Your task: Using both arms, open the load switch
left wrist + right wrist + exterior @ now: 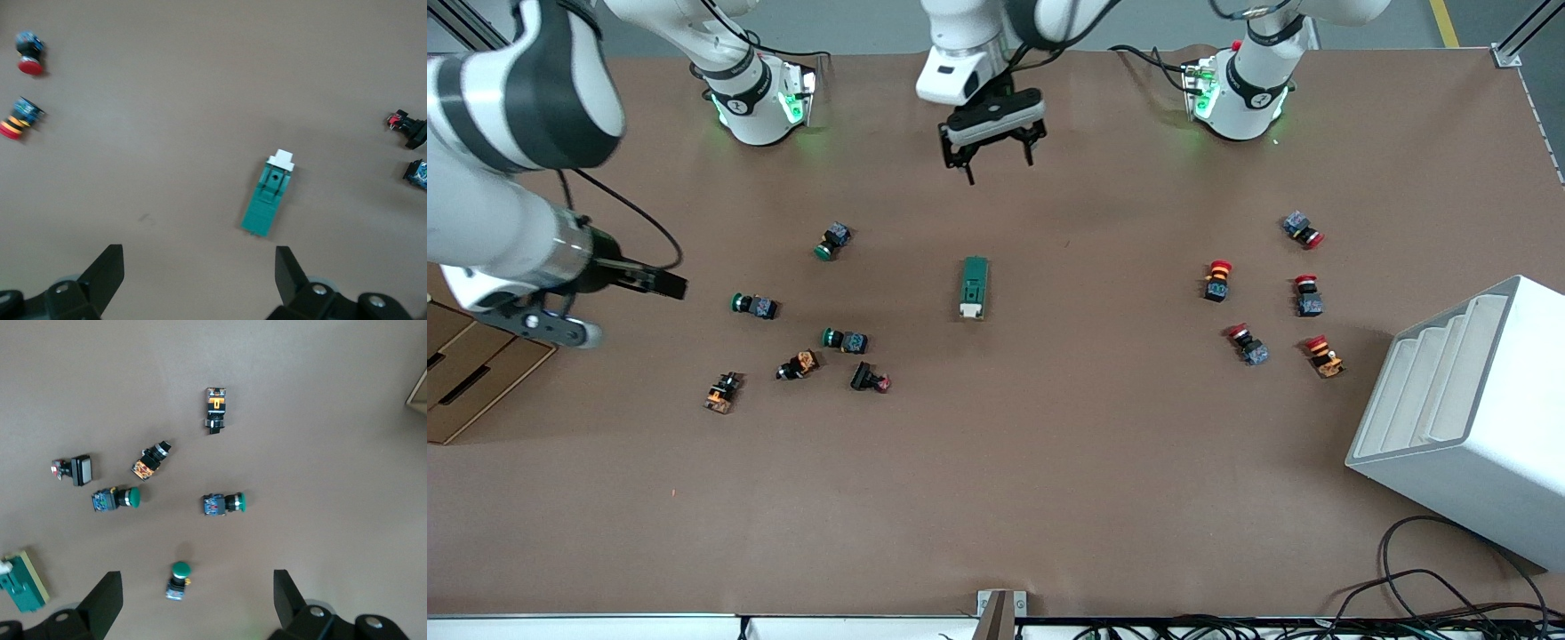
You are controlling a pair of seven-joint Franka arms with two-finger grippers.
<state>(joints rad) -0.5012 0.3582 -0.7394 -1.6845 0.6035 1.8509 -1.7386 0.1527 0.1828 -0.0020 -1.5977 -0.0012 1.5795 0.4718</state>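
Note:
The load switch [975, 286] lies flat mid-table, a dark-green block with its white toggle end toward the front camera. It also shows in the left wrist view [268, 193] and at the edge of the right wrist view [23, 590]. My left gripper [1000, 164] hangs open and empty over bare table between the switch and the bases; its fingers [107, 270] stand wide apart. My right gripper [551, 327] is raised high over the right arm's end of the table. It is open [197, 597] and holds nothing, with a green push-button [179, 579] far below it.
Several green-capped and orange push-buttons [845, 340] are scattered toward the right arm's end, several red-capped ones [1307, 295] toward the left arm's end. A white stepped rack [1467, 409] stands at the left arm's end, cardboard boxes [463, 373] at the other. Cables [1432, 587] lie along the front edge.

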